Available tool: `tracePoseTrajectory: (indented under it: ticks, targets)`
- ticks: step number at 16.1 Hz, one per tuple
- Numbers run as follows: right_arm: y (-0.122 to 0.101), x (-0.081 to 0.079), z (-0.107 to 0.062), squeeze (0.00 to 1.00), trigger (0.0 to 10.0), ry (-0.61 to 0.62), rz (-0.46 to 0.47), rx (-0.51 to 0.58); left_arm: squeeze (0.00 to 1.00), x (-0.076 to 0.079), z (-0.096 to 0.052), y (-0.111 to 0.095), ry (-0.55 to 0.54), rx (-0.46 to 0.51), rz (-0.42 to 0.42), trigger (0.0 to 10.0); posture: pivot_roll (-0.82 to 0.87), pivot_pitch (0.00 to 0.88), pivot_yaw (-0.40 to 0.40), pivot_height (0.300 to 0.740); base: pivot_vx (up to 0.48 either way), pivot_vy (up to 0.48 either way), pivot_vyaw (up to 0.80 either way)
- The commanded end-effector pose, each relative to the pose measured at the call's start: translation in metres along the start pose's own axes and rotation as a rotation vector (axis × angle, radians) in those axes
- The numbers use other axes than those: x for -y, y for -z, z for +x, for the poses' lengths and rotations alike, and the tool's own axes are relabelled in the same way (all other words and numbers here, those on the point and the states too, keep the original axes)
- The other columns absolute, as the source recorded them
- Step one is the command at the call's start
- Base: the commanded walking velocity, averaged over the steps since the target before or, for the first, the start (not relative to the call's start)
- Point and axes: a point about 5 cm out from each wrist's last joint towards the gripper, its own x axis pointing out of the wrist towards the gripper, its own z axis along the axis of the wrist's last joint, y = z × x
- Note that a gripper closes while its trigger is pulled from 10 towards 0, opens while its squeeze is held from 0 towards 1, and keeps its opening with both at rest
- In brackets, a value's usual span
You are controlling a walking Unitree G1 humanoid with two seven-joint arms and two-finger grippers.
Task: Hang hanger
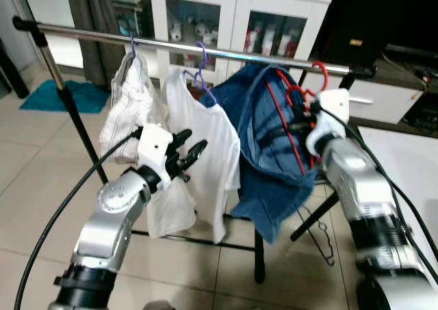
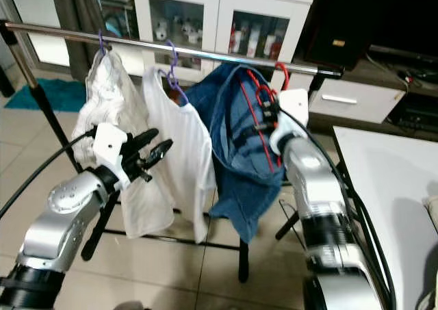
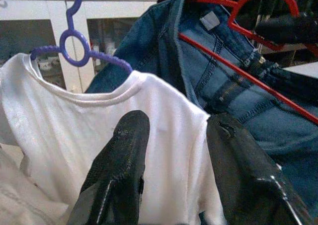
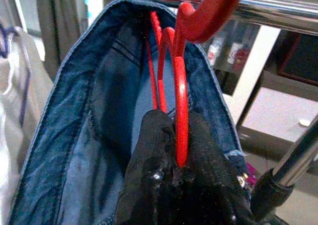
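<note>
Red hanger (image 4: 180,101) with the blue denim garment (image 1: 263,152) sits pinched between the fingers of our right gripper (image 4: 174,158), which we hold just below the metal rail (image 1: 205,48). In our right wrist view the red hook (image 4: 208,11) curves toward the camera in front of the rail, but we cannot tell whether it rests over it. We judge the hanging nearly done: what remains is to be sure the hook carries the weight, then let go and draw back. Our left gripper (image 1: 186,154) waits with its fingers spread, just in front of the white T-shirt (image 1: 205,152) on its purple hanger (image 3: 74,48), holding nothing. Another pale garment (image 1: 130,105) hangs further left.
</note>
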Motion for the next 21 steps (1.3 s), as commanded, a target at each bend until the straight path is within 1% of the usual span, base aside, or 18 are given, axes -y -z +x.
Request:
tracePoseTrajectory:
  ticks: [1, 3, 4, 5, 6, 9, 12, 13, 15, 16, 18, 19, 20, 21]
  targets:
    - [-0.010, 0.003, 0.007, 0.00, 10.0, 0.027, 0.004, -0.003, 0.00, 0.000, 0.003, -0.006, 0.019, 0.003, 0.025, 10.0, 0.12, 0.000, -0.085, 0.740, 0.000, 0.000, 0.00]
    - [-0.013, -0.002, 0.029, 0.00, 10.0, 0.053, 0.011, -0.075, 1.00, -0.003, 0.000, -0.009, 0.056, -0.002, -0.006, 10.0, 0.12, 0.000, -0.082, 0.740, 0.000, 0.000, 0.00]
    - [-0.018, -0.005, 0.037, 0.00, 10.0, 0.064, 0.039, -0.089, 1.00, -0.004, -0.001, -0.011, 0.078, -0.007, -0.006, 10.0, 0.12, 0.000, -0.080, 0.740, 0.000, 0.000, 0.00]
    - [-0.022, -0.006, 0.042, 0.00, 10.0, 0.076, 0.060, -0.098, 1.00, -0.004, -0.002, -0.012, 0.096, -0.012, -0.008, 10.0, 0.12, 0.000, -0.080, 0.740, 0.000, 0.000, 0.00]
    - [-0.026, -0.007, 0.046, 0.00, 10.0, 0.088, 0.061, -0.098, 1.00, -0.003, -0.002, -0.013, 0.122, -0.018, -0.004, 10.0, 0.12, 0.000, -0.077, 0.740, 0.000, 0.000, 0.00]
    - [-0.035, -0.014, 0.056, 0.00, 10.0, 0.111, 0.074, -0.145, 1.00, -0.003, -0.002, -0.018, 0.186, -0.029, 0.012, 10.0, 0.13, 0.000, -0.076, 0.740, 0.000, 0.000, 0.00]
    - [-0.038, -0.017, 0.058, 0.00, 10.0, 0.116, 0.093, -0.171, 1.00, -0.004, -0.002, -0.021, 0.203, -0.035, 0.026, 10.0, 0.13, 0.000, -0.080, 0.740, 0.000, 0.000, 0.00]
    - [-0.035, -0.019, 0.059, 0.00, 10.0, 0.110, 0.108, -0.209, 1.00, -0.005, -0.003, -0.020, 0.193, -0.043, 0.047, 10.0, 0.14, 0.000, -0.087, 0.740, 0.000, 0.000, 0.00]
    - [-0.028, -0.024, 0.058, 0.00, 10.0, 0.089, 0.108, -0.253, 1.00, -0.003, -0.007, -0.018, 0.197, -0.058, 0.042, 10.0, 0.14, 0.000, -0.094, 0.740, 0.000, 0.000, 0.00]
    - [-0.027, -0.024, 0.058, 0.00, 10.0, 0.088, 0.104, -0.258, 1.00, -0.002, -0.008, -0.017, 0.197, -0.060, 0.042, 10.0, 0.14, 0.000, -0.096, 0.740, 0.000, 0.000, 0.00]
    - [-0.033, -0.025, 0.060, 0.00, 10.0, 0.080, 0.116, -0.225, 0.98, -0.002, -0.012, -0.018, 0.186, -0.061, 0.043, 10.0, 0.15, 0.000, -0.113, 0.740, 0.000, 0.000, 0.00]
    - [-0.050, -0.023, 0.063, 0.00, 10.0, 0.072, 0.125, -0.131, 0.90, -0.007, -0.014, -0.025, 0.144, -0.038, 0.053, 10.0, 0.16, 0.000, -0.131, 0.740, 0.000, 0.000, 0.00]
    - [-0.057, -0.021, 0.063, 0.00, 10.0, 0.083, 0.126, -0.090, 0.84, -0.010, -0.014, -0.030, 0.119, -0.018, 0.056, 10.0, 0.15, 0.000, -0.136, 0.740, 0.000, 0.000, 0.00]
    - [-0.060, -0.019, 0.063, 0.00, 10.0, 0.088, 0.123, -0.073, 0.84, -0.010, -0.014, -0.032, 0.110, -0.009, 0.057, 10.0, 0.15, 0.000, -0.136, 0.740, 0.000, 0.000, 0.00]
